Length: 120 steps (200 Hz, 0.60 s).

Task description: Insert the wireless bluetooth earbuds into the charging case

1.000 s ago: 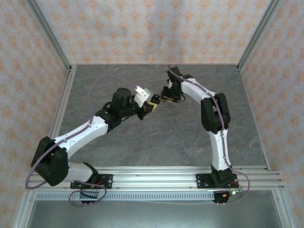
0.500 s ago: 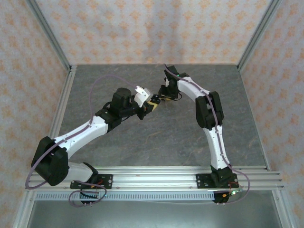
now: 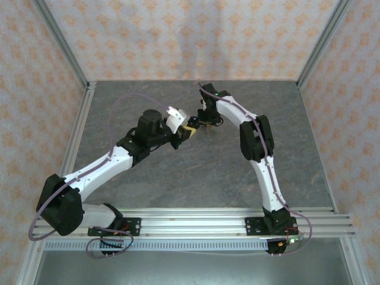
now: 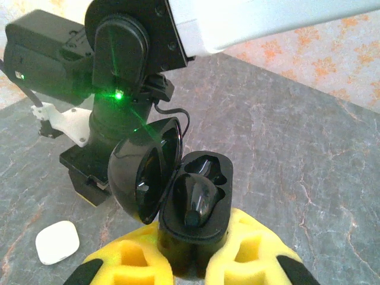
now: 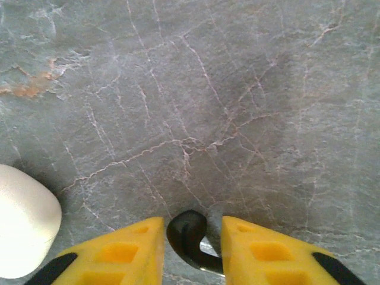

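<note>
**Case gripped, bud still on the grey table**

Grey veined stone-look tabletop point(image 3: 196, 172), orange-patterned walls point(image 3: 190, 35), aluminium frame point(image 3: 76, 139) along the edges. The left gripper point(image 4: 193, 258) clenches an open glossy black plastic charging case point(image 4: 193, 234), with a seated black bud point(image 4: 196, 199) inside (details too dark). The right gripper point(image 5: 193, 240) is closing on a small black plastic earbud point(image 5: 185, 233) between its jaws, its lower part cut off. A white rounded case point(image 5: 21, 222) lies left of those jaws, with open table ahead.

A: L wrist cam, what's in the left gripper point(image 4: 190, 262)?
B: Black charging case point(image 4: 196, 236), clamped btwn yellow pads point(image 4: 254, 259). Lid point(image 4: 145, 172) swung open to the left. One black earbud point(image 4: 196, 199) seated in near well.
A: Behind it?
B: Right arm point(image 4: 122, 56), black, green light point(image 4: 119, 95) lit, close behind lid. White case point(image 4: 57, 242) flat on grey table point(image 4: 297, 166), lower left.
</note>
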{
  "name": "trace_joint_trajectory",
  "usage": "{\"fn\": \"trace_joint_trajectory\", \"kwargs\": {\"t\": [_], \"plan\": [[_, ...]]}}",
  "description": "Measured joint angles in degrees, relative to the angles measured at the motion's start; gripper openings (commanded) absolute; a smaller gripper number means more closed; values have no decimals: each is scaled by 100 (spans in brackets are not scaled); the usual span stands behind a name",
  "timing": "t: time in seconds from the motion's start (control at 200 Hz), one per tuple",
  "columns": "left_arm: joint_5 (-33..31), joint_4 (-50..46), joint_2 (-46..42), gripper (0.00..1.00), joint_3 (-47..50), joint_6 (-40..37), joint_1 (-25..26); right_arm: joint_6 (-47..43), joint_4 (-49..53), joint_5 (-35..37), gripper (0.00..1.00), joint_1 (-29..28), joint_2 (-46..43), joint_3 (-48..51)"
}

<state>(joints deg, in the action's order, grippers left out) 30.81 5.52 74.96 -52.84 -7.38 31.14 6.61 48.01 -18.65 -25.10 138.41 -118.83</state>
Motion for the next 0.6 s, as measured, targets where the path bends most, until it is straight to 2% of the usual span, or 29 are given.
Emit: {"fn": "trace_joint_trajectory", "kwargs": {"t": [0.235,0.41,0.6], "plan": [[-31,-9,-422,0,162,151,0,20,-256,70,19,2,-345,623],[-24,-11,-638,0,376,348,2,293,-457,-50,19,57,-1182,2004],[-28,-4,-855,0,621,595,155,787,-848,-319,19,374,-2321,3807]]}}
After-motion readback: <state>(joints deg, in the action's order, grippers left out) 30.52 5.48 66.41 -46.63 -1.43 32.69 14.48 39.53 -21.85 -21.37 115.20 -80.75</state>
